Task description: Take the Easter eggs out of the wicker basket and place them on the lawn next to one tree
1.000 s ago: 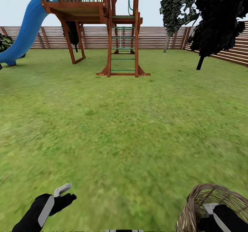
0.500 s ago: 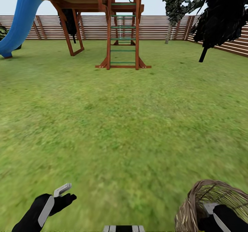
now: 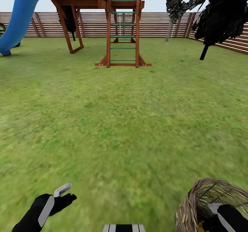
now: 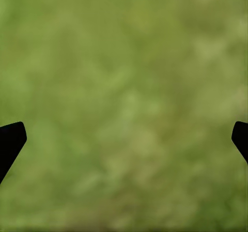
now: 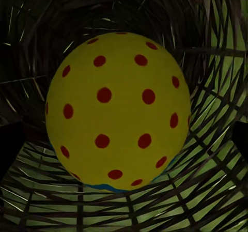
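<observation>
The wicker basket (image 3: 198, 204) stands on the lawn (image 3: 124, 122) at the lower right of the head view. My right gripper (image 3: 217, 214) reaches down into it, and a sliver of yellow Easter egg (image 3: 200, 222) shows beside it. In the right wrist view one yellow egg (image 5: 116, 110) with red dots and a blue band lies on the woven bottom. It sits between my wide-apart fingers (image 5: 6, 154), which do not touch it. The other eggs are hidden. My left gripper (image 3: 64, 192) hangs open over bare grass (image 4: 124, 87).
A wooden playhouse with a ladder (image 3: 123, 32) and a blue slide (image 3: 17, 18) stands far ahead. A pale-trunked tree (image 3: 169, 29) and a black-leaved tree (image 3: 220, 15) stand at the far right by the slatted fence (image 3: 155, 23).
The head camera has shifted, so the playhouse and fence sit higher in the picture. A bit of yellow egg now shows inside the basket. The left arm keeps its place, while the right gripper has shifted slightly to the right.
</observation>
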### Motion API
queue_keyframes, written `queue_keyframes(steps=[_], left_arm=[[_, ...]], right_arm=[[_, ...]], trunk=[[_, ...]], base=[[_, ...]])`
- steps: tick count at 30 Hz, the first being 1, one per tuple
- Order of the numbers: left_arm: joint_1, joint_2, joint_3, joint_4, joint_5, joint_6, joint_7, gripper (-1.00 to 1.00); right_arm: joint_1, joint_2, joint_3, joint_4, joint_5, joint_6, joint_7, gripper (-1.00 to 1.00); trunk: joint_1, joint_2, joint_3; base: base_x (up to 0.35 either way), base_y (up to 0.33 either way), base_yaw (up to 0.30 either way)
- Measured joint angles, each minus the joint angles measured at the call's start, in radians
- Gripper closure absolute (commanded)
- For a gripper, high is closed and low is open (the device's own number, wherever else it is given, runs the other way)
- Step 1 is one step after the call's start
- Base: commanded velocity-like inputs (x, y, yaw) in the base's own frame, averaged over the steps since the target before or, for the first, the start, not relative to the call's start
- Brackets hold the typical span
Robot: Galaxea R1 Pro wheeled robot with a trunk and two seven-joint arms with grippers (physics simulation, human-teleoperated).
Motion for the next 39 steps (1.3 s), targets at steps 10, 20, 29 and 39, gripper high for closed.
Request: queue_keyframes(steps=[10,20,29,39], left_arm=[[0.000,-0.001,0.000,0.000,-0.001,0.000,0.000,-1.00],[0.000,0.002,-0.003,-0.006,0.001,0.000,-0.001,-1.00],[0.000,0.016,0.013,-0.177,0.003,0.001,-0.002,-1.00],[0.000,0.015,0.013,-0.313,0.004,0.024,0.001,-1.00]], right_arm=[[0.000,0.002,0.002,0.000,-0.002,0.000,0.000,-1.00],[0.000,0.003,-0.002,-0.002,-0.002,0.000,0.000,-1.00],[0.000,0.003,-0.001,-0.001,0.000,0.000,0.000,-1.00],[0.000,0.000,-0.002,-0.002,-0.001,0.000,0.000,-1.00]], trunk=[[0.001,-0.001,-0.011],[0.006,-0.003,-0.050],[0.010,-0.005,-0.085],[0.014,-0.007,-0.124]], base=[[0.000,0.000,0.000],[0.000,0.000,0.000],[0.000,0.000,0.000],[0.000,0.000,0.000]])
